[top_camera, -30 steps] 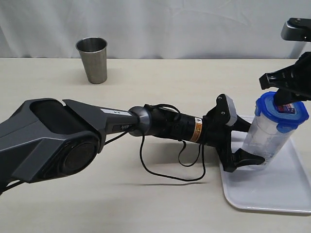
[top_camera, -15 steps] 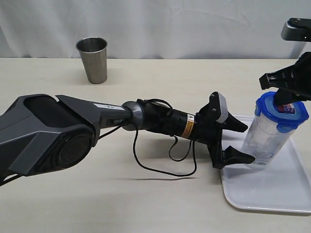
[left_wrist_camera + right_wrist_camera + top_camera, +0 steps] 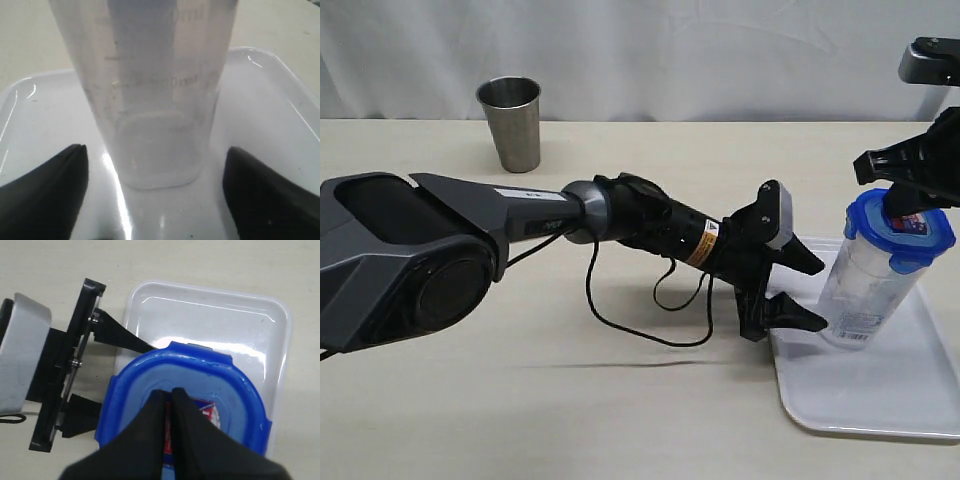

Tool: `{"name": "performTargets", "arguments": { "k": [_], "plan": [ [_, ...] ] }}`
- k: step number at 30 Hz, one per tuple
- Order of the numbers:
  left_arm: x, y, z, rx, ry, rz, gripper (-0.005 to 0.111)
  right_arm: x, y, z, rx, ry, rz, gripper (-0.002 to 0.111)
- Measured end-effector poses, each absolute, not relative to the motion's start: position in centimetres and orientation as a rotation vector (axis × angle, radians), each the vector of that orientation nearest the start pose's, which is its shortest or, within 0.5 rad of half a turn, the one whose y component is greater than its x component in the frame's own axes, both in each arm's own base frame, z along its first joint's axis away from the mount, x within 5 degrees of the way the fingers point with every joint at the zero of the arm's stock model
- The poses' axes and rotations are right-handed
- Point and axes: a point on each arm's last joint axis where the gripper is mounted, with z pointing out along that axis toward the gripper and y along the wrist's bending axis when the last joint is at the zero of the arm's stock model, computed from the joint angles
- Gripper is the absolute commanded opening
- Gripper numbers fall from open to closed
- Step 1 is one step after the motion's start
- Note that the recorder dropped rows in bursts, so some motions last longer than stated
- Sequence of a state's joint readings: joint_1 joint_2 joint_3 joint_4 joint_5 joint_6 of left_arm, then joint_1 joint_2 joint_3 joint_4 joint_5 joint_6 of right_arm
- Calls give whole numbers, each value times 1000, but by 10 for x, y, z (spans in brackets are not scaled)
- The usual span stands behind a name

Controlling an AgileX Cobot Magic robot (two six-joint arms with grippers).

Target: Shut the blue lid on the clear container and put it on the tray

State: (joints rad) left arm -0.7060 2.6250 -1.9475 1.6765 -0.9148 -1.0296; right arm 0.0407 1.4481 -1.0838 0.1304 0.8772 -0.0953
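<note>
The clear container (image 3: 865,285) stands on the white tray (image 3: 880,395) at the right, with the blue lid (image 3: 898,232) on its mouth. My right gripper (image 3: 903,207) is shut, its fingertips resting on the lid's sticker (image 3: 207,410) from above. In the right wrist view the shut gripper (image 3: 169,392) sits over the middle of the lid (image 3: 230,390). My left gripper (image 3: 807,292) is open just left of the container, level with its lower half and not touching it. In the left wrist view the container (image 3: 155,100) stands ahead of the spread fingers (image 3: 55,185).
A steel cup (image 3: 510,122) stands at the back left of the table. The left arm (image 3: 520,230) lies across the table's middle, a black cable (image 3: 620,325) hanging below it. The tray's near rim (image 3: 860,428) lies close to the table's front edge.
My left gripper has drawn back leftward from around the container's lower half, and its fingers now end beside it. The container, lid and right gripper have not moved.
</note>
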Motion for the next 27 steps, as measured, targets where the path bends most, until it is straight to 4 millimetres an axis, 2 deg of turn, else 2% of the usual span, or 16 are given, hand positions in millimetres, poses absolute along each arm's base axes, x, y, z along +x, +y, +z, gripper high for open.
{"name": "performTargets", "arguments": {
  "k": [4,6,9,10,15,19,22,27],
  "plan": [
    [365,-386,91,1725,1302,-999,42,287,21,278,-103,2717,144,4],
    [371,-377,98,1713,1296,-1020,30,287,21,278,-103,2717,144,4],
    [381,-362,107,1683,1321,-1075,4,287,21,278,-109,2717,143,4],
    [385,-357,110,1663,1345,-1090,0,287,21,278,-112,2717,142,4],
    [397,-341,126,1587,1427,-1142,0,287,21,278,-112,2717,142,4],
    [400,-340,134,1535,1488,-1129,0,287,21,278,-119,2716,141,4],
    [410,-339,145,1384,1640,-1063,0,287,21,278,-124,2716,140,4],
    [419,-334,162,1261,1710,-941,0,288,21,278,-123,2707,138,4]
  ]
}}
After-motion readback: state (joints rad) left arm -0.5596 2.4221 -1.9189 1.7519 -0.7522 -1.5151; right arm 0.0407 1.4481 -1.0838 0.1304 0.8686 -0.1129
